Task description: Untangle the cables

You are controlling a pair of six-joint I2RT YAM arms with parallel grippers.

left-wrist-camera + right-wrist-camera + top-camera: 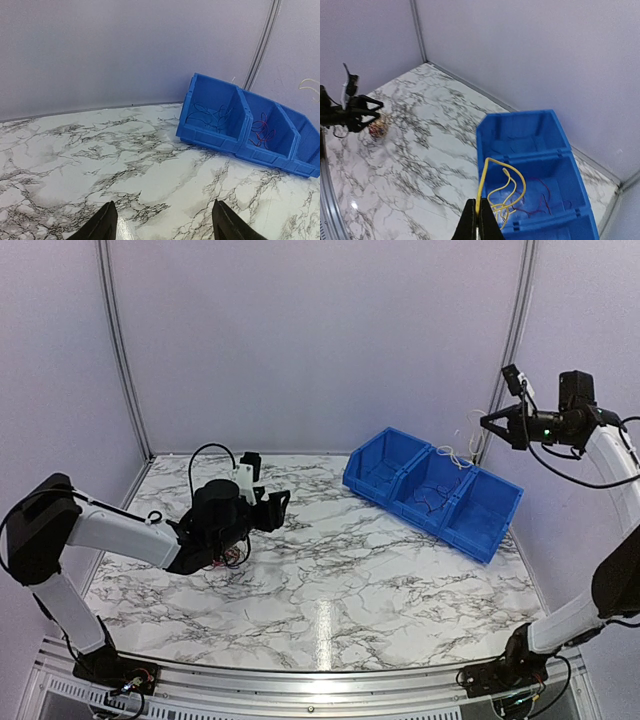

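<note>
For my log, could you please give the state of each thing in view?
Left gripper: open, empty.
Right gripper: shut on yellow cable, held above the bin.
Blue cables: in end compartment.
Red cables: in middle compartment.
Tangle: bunched on table.

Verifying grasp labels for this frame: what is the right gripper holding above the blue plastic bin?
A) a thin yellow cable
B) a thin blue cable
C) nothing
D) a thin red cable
A: in the right wrist view the right gripper is shut on a thin yellow cable, which loops out over the blue plastic bin.
</note>
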